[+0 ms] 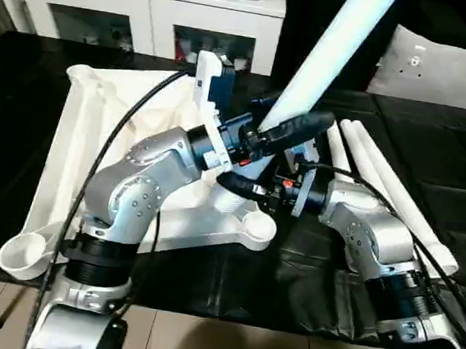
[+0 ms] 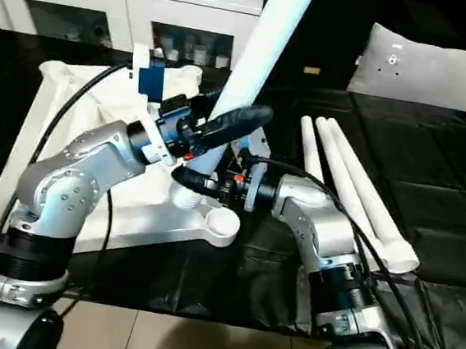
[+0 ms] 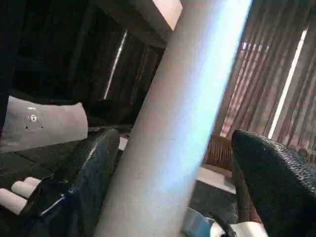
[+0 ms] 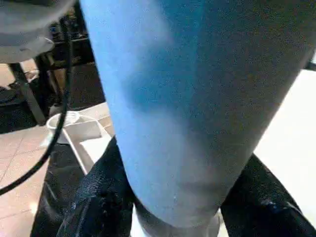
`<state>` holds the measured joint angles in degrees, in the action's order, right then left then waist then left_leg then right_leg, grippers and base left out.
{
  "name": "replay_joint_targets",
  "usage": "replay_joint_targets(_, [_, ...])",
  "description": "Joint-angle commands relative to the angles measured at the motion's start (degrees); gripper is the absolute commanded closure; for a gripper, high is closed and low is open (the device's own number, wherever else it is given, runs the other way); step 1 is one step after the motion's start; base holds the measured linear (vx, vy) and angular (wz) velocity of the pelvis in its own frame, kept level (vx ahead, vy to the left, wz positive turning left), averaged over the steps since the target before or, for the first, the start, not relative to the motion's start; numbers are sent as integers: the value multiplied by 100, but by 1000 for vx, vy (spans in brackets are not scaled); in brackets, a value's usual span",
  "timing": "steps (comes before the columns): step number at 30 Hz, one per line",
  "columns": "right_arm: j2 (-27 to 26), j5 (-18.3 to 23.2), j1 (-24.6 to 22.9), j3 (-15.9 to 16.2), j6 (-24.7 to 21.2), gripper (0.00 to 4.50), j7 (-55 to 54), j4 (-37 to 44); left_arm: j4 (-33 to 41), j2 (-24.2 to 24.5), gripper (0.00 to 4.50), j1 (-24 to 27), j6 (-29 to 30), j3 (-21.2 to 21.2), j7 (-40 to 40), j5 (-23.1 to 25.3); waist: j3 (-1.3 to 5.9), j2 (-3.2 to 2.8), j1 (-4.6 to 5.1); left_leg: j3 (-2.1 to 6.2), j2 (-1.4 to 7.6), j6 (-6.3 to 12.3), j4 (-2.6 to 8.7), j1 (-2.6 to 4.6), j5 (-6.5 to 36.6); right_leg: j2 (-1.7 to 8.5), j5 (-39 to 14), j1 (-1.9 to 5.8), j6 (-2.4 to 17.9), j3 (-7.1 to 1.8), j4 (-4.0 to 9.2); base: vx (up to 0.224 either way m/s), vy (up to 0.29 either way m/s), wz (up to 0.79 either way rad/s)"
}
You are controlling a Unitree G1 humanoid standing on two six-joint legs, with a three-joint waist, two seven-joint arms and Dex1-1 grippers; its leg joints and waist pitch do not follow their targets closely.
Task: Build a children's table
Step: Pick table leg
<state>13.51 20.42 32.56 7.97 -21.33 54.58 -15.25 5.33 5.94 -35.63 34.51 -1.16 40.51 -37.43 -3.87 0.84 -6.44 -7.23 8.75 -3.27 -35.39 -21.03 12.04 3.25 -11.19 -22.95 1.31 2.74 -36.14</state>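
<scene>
The children's table top lies underside up on the black surface, an empty round socket at its near left corner. One white leg is held at a slant in the air near the top's empty near right socket; its lower end shows below the right gripper's finger. My left gripper stands open around the leg, and in the left wrist view its fingers show a gap on one side. My right gripper is shut on the leg close to its base, with its fingers pressed against both sides.
Three more white legs lie side by side on the black cover to the right. A white cabinet stands behind the work and a grey cushion at the back right. Tiled floor runs along the near edge.
</scene>
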Motion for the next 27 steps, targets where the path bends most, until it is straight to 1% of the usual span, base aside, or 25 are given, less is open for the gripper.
replay_joint_targets(1, [72,76,-89,-519,-115,262,-485,-92,223,305,37,197,-38,-264,295,174,437,-63,-1,33,353,104,422,21,437,478,-230,404,1412,-268,368,0,0,0])
replay_joint_targets(2, [122,70,-160,-576,-97,262,-566,-54,172,585,35,318,-95,-254,352,379,434,-82,5,29,348,71,432,28,425,466,-303,389,1354,-268,364,0,0,0])
replay_joint_targets(3, [130,66,-168,-580,-97,262,-573,-50,167,615,35,331,-101,-252,359,398,434,-82,5,29,348,71,432,28,425,466,-303,389,1354,-268,364,0,0,0])
replay_joint_targets(4, [169,43,-208,-592,-94,262,-601,-34,149,750,35,387,-131,-249,392,488,437,-87,8,22,339,43,427,30,440,455,-349,389,1312,-263,367,0,0,0])
replay_joint_targets(5, [253,-14,-319,-587,-89,263,-608,52,148,1042,35,507,-231,-315,466,714,429,-67,13,20,338,38,435,23,467,456,-403,394,1277,-264,365,0,0,0])
replay_joint_targets(6, [293,-49,-377,-579,-70,263,-611,112,140,1169,35,564,-266,-352,485,845,426,-87,16,25,342,37,440,21,484,457,-478,393,1213,-263,382,0,0,0])
replay_joint_targets(7, [321,-78,-420,-574,-53,263,-613,158,132,1259,35,606,-287,-376,497,945,425,-90,20,22,344,32,440,28,503,451,-500,381,1196,-264,383,0,0,0])
replay_joint_targets(8, [364,-142,-486,-582,-57,263,-700,229,67,1458,35,698,-458,-502,495,1251,425,-93,27,17,344,17,440,31,523,457,-513,381,1213,-266,386,0,0,0])
replay_joint_targets(9, [387,-189,-533,-601,-72,263,-799,284,13,1630,35,778,-562,-622,509,1471,418,-66,23,14,348,35,445,35,529,457,-551,372,1195,-271,393,0,0,0])
replay_joint_targets(10, [387,-189,-533,-601,-72,263,-799,284,13,1630,35,778,-562,-622,509,1471,412,-75,14,25,350,39,453,32,521,464,-599,371,1176,-266,407,0,0,0])
replay_joint_targets(11, [409,-290,-657,-652,-95,263,-1057,463,-135,2011,35,1006,-854,-952,545,1946,418,-85,17,18,349,6,451,31,531,466,-625,366,1167,-268,387,0,0,0])
replay_joint_targets(12, [408,-330,-698,-668,-137,263,-1197,528,-198,2149,35,1096,-940,-1099,601,2096,401,-64,29,28,352,-10,476,12,574,454,-742,368,1057,-269,393,0,0,0])
replay_joint_targets(13, [407,-351,-718,-674,-163,263,-1277,561,-235,2221,35,1142,-991,-1178,636,2179,403,-78,22,24,348,-22,479,34,593,450,-833,348,1005,-268,408,0,0,0])
replay_joint_targets(14, [413,-414,-744,-659,-168,263,-1387,589,-269,2283,64,1193,-1005,-1251,672,2251,410,-95,33,15,346,-66,478,47,611,456,-902,339,978,-274,406,0,0,0])
replay_joint_targets(15, [409,-486,-775,-646,-141,263,-1498,617,-289,2334,72,1237,-960,-1312,682,2303,413,-102,29,13,344,-85,474,49,596,459,-889,331,987,-276,408,0,0,0])
replay_joint_targets(16, [409,-490,-777,-646,-140,263,-1503,618,-290,2337,72,1239,-958,-1315,683,2306,418,-106,26,9,348,-126,474,49,570,458,-786,326,1030,-278,394,0,0,0])
replay_joint_targets(17, [381,-557,-839,-627,-90,263,-1603,686,-309,2404,77,1340,-953,-1399,764,2391,427,-117,15,4,349,-129,467,65,552,456,-618,312,1096,-281,387,0,0,0])
replay_joint_targets(18, [332,-526,-888,-660,-26,263,-1618,703,-303,2380,92,1443,-918,-1406,822,2346,427,-120,6,4,344,-126,466,49,559,458,-476,321,1165,-282,364,0,0,0])
replay_joint_targets(19, [327,-480,-907,-672,-17,263,-1564,693,-330,2383,108,1487,-1021,-1444,842,2402,421,-121,10,5,345,-125,473,40,601,463,-479,328,1190,-280,366,0,0,0])
replay_joint_targets(22, [300,-373,-934,-724,-30,263,-1503,681,-406,2428,121,1556,-1191,-1548,899,2527,405,-125,5,13,349,-107,488,40,820,471,-696,334,1183,-280,397,0,0,0])
replay_joint_targets(23, [266,-301,-945,-778,-88,263,-1538,701,-451,2481,134,1581,-1248,-1619,921,2582,401,-130,7,17,354,-113,498,43,884,475,-803,330,1165,-282,405,0,0,0])
replay_joint_targets(24, [207,-177,-986,-846,-209,263,-1627,820,-578,2565,162,1647,-1266,-1704,980,2678,399,-156,10,23,353,-133,499,44,942,474,-878,323,1153,-281,405,0,0,0])
replay_joint_targets(25, [207,-177,-986,-846,-209,263,-1627,820,-578,2565,162,1647,-1266,-1704,980,2678,395,-152,14,21,356,-129,505,45,986,471,-896,320,1122,-287,417,0,0,0])
replay_joint_targets(27, [169,-149,-1033,-865,-209,263,-1654,932,-644,2546,166,1708,-1227,-1681,1014,2666,407,-140,14,23,350,-122,500,39,903,469,-813,330,1115,-283,403,0,0,0])
